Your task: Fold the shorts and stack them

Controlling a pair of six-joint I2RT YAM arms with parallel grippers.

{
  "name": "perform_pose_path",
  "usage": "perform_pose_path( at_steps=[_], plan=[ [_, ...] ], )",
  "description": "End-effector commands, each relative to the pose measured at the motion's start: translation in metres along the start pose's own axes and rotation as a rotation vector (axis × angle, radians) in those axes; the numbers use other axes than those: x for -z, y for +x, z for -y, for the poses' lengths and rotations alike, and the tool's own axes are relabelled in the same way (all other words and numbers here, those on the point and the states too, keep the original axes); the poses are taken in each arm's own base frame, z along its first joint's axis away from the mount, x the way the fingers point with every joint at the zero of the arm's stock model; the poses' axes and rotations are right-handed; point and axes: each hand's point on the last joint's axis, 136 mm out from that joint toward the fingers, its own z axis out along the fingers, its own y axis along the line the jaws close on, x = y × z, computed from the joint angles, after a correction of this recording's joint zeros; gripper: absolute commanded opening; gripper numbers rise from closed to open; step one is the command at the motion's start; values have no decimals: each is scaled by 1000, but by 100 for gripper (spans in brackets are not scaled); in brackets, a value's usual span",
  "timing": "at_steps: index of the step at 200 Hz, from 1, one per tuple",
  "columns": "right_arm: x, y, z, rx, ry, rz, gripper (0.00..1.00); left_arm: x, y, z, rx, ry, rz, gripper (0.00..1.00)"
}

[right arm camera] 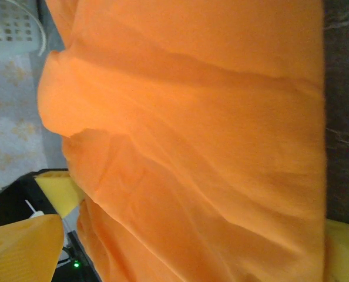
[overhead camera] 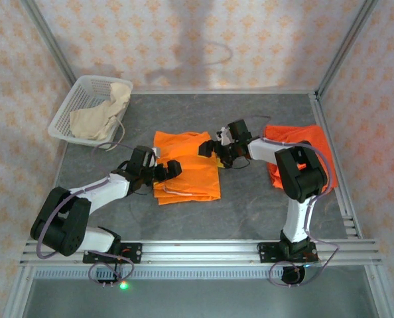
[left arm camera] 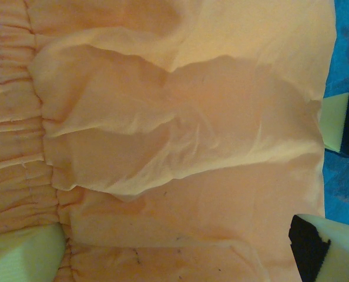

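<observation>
Orange middle shorts [overhead camera: 187,175] are laid flat on the grey table [overhead camera: 250,205]. The left gripper [overhead camera: 169,169] is set at their left edge and the right gripper [overhead camera: 218,151] at their upper right, both with fingers spread wide over the cloth. A second orange pair [overhead camera: 314,139] lies further right, and cream shorts [overhead camera: 104,112] are draped in the white mesh basket [overhead camera: 84,83].

2 arms reach inward, low. left gripper [overhead camera: 173,169] jaws spread wide; right gripper [overhead camera: 217,150] jaws also wide.
</observation>
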Motion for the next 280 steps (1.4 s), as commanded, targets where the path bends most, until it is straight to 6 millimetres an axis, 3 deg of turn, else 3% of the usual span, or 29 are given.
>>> perform_pose_path(
  at_steps=[1,97,133,215,243,280],
  plan=[
    [-10,5,-5,-5,-49,-17,99,-9,37,-37,80,-105,-119,100],
    [-22,12,-10,-38,-121,-28,97,-14,38,-38,84,-98,-125,100],
    [-28,14,-8,-50,-121,-33,90,-14,38,-38,85,-97,-125,100],
    [-33,13,8,-82,-40,-17,40,-9,31,-33,83,-88,-96,100],
    [-30,14,14,-57,36,-12,14,4,15,-18,69,-58,-34,100],
    [-11,13,16,22,180,-5,0,31,-5,2,26,-36,45,100]
  ],
)
